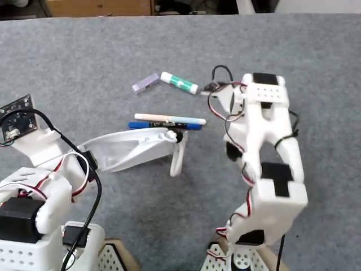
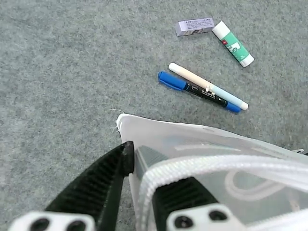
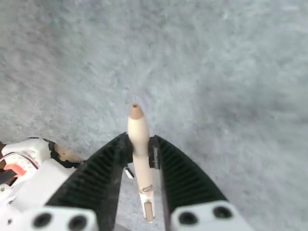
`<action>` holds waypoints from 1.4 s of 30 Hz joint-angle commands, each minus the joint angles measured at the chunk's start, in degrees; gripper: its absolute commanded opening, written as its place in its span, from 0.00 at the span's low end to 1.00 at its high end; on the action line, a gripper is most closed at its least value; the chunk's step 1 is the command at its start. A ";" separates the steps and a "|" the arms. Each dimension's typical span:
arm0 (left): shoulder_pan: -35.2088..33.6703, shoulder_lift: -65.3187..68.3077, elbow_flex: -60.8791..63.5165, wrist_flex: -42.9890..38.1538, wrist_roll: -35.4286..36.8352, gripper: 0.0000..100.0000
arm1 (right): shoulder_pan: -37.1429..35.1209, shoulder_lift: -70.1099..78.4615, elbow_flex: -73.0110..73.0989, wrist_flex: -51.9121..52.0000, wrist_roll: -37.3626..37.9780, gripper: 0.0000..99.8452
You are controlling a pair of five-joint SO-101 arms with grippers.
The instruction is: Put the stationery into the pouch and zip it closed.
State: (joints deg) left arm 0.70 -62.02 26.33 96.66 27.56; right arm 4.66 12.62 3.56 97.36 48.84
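Observation:
My left gripper (image 2: 132, 156) is shut on the edge of the translucent white pouch (image 2: 207, 149), one finger outside it and one inside. In the high view the pouch (image 1: 132, 148) lies open towards the pens, held by the left gripper (image 1: 90, 159). Just beyond it lie a peach and light-blue pen (image 1: 169, 119) and a blue and black pen (image 1: 163, 125). Farther off are a purple eraser (image 1: 145, 83) and a green and white glue stick (image 1: 179, 82). My right gripper (image 3: 140, 144) is shut on a cream pen (image 3: 137, 127) above the mat. That gripper (image 1: 217, 87) sits right of the glue stick.
Grey mat (image 1: 84, 62) covers the whole table. The pouch's white loop strap (image 1: 178, 155) hangs off its end towards the right arm. A wooden box (image 1: 98, 7) stands past the far edge.

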 commanded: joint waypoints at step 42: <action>-0.66 0.53 4.88 -1.85 -0.70 0.03 | -37.10 -44.26 -42.59 -10.73 -42.20 0.01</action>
State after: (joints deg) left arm 0.62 -62.20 28.70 95.60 27.56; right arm -28.75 -33.63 -31.69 87.60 6.90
